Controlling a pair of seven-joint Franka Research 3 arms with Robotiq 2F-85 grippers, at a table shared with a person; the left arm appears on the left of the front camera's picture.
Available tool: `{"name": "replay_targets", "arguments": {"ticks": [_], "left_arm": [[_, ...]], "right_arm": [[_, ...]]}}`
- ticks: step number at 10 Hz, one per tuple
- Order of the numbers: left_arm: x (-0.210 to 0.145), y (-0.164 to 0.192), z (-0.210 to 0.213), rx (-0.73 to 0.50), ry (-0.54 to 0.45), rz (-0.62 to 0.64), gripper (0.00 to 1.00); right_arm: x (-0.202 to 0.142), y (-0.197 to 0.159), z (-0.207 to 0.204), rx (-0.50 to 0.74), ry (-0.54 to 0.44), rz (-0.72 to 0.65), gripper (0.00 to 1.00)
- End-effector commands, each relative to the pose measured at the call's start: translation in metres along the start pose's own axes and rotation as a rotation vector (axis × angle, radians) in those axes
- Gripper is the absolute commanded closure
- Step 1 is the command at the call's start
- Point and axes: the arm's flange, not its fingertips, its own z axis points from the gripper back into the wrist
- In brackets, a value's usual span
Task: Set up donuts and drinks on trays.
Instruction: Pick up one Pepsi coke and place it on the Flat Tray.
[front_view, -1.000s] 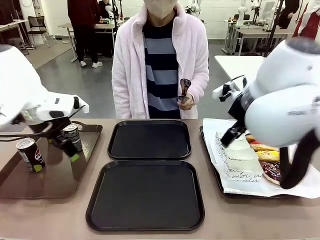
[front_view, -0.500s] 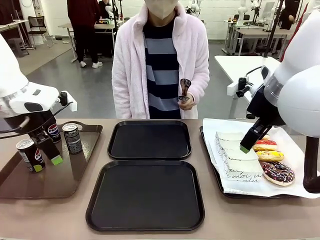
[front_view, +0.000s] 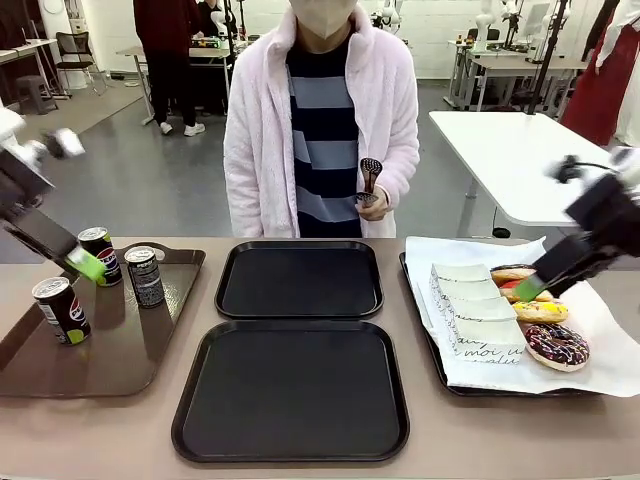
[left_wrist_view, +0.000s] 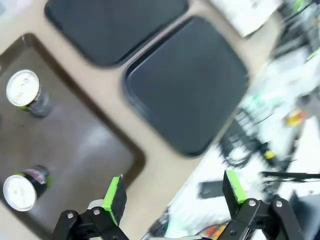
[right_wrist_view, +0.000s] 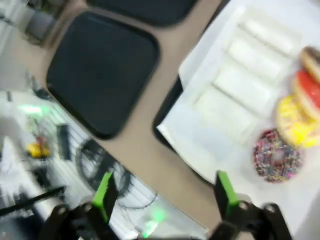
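1. A second ago both my arms hung low over the side trays. They have since lifted and swung outward, so my left gripper (left_wrist_view: 174, 192) and right gripper (right_wrist_view: 164, 195) now look down from high over the counter (front_view: 100, 430).
2. My left gripper's jaws stand wide apart with nothing between them, and the right gripper's are the same.
3. Neither gripper came away with anything, so I judge the task is barely started and the first pick is still to come.
4. Ahead of and below my left gripper lies the brown tray (front_view: 120, 350), with three cans (front_view: 146, 275) standing upright on it, apart from each other.
5. Ahead of and below my right gripper is the paper-lined tray (right_wrist_view: 166, 111). The donuts (front_view: 556, 345) lie in a row along its right-hand side. A stack of white sleeves (front_view: 470, 310) sits just beside them.
6. The two black trays (front_view: 290, 390) sit between my grippers, one behind the other, and both are bare. Every can and donut still has to be carried inward onto them.
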Motion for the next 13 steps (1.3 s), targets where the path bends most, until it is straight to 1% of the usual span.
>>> {"name": "replay_targets", "arguments": {"ticks": [1, 2, 3, 4, 5, 6, 7, 9, 10, 11, 12, 13], "left_arm": [[-0.018, 0.022, 0.034, -0.406, -0.256, 0.183, 0.00], [-0.023, 0.040, 0.050, -0.478, -0.284, 0.226, 0.00], [-0.036, 0.056, 0.062, -0.521, -0.315, 0.264, 0.00], [-0.048, 0.071, 0.071, -0.556, -0.362, 0.298, 0.00], [-0.058, 0.090, 0.081, -0.579, -0.407, 0.340, 0.00], [-0.078, 0.108, 0.086, -0.590, -0.456, 0.392, 0.00], [-0.089, 0.126, 0.090, -0.587, -0.474, 0.438, 0.00], [-0.117, 0.156, 0.092, -0.540, -0.493, 0.513, 0.00], [-0.127, 0.165, 0.094, -0.522, -0.492, 0.538, 0.00], [-0.132, 0.171, 0.095, -0.485, -0.461, 0.556, 0.00], [-0.136, 0.178, 0.101, -0.408, -0.429, 0.581, 0.00], [-0.140, 0.176, 0.106, -0.357, -0.408, 0.587, 0.00]], "right_arm": [[-0.006, -0.046, 0.052, 0.380, -0.226, -0.253, 0.00], [-0.017, -0.069, 0.077, 0.454, -0.311, -0.296, 0.00], [-0.030, -0.090, 0.100, 0.499, -0.372, -0.332, 0.00], [-0.043, -0.107, 0.119, 0.512, -0.399, -0.376, 0.00], [-0.054, -0.126, 0.129, 0.511, -0.405, -0.439, 0.00], [-0.065, -0.150, 0.133, 0.507, -0.387, -0.505, 0.00], [-0.077, -0.171, 0.132, 0.505, -0.377, -0.552, 0.00], [-0.101, -0.205, 0.127, 0.507, -0.363, -0.620, 0.00], [-0.114, -0.218, 0.124, 0.532, -0.344, -0.639, 0.00], [-0.122, -0.226, 0.123, 0.538, -0.339, -0.662, 0.00], [-0.128, -0.230, 0.122, 0.538, -0.350, -0.682, 0.00], [-0.127, -0.229, 0.122, 0.522, -0.342, -0.684, 0.00]]}}
